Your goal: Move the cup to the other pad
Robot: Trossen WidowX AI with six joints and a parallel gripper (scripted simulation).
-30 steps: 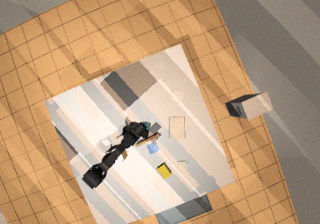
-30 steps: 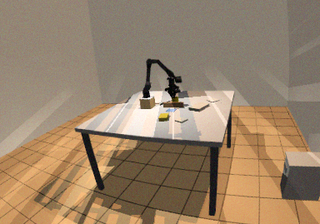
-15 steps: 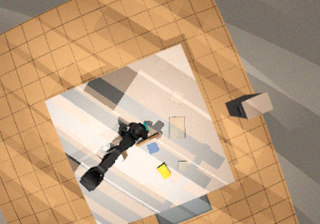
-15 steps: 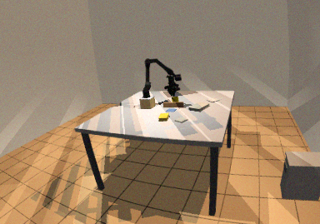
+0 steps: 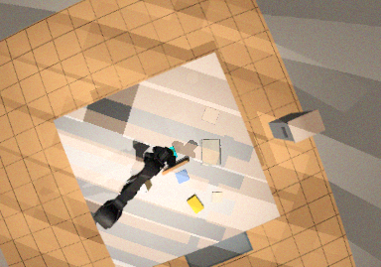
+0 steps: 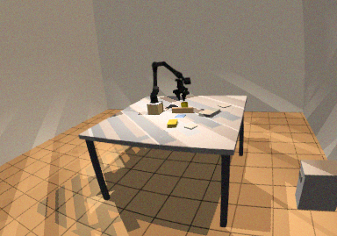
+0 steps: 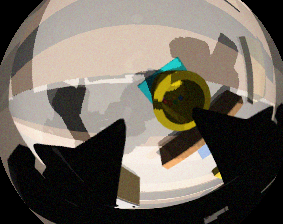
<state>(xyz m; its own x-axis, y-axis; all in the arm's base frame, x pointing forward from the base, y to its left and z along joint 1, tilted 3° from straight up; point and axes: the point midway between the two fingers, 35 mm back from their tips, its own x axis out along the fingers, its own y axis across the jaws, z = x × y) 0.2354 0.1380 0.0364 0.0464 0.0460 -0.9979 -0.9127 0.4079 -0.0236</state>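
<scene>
The yellow cup (image 6: 184, 104) (image 7: 206, 95) stands upright on the cyan pad (image 5: 173, 151) (image 7: 151, 86), with a few small dark marbles inside in the wrist view. The arm hides the cup in the top view. My gripper (image 6: 182, 98) (image 7: 160, 117) is open and holds nothing. Its fingertips are above the cup, which lies toward the right finger in the wrist view. The blue pad (image 5: 183, 176) (image 6: 180, 116) (image 7: 204, 151) lies bare on the other side of the wooden bar.
The wooden bar (image 5: 176, 167) (image 6: 182, 110) (image 7: 181, 146) stands close beside the cup, between the two pads. A yellow block (image 5: 194, 203) (image 6: 172, 123), a flat pale box (image 5: 210, 151) (image 6: 210, 112) and a thin pale square (image 5: 216, 197) (image 6: 190, 126) lie farther off.
</scene>
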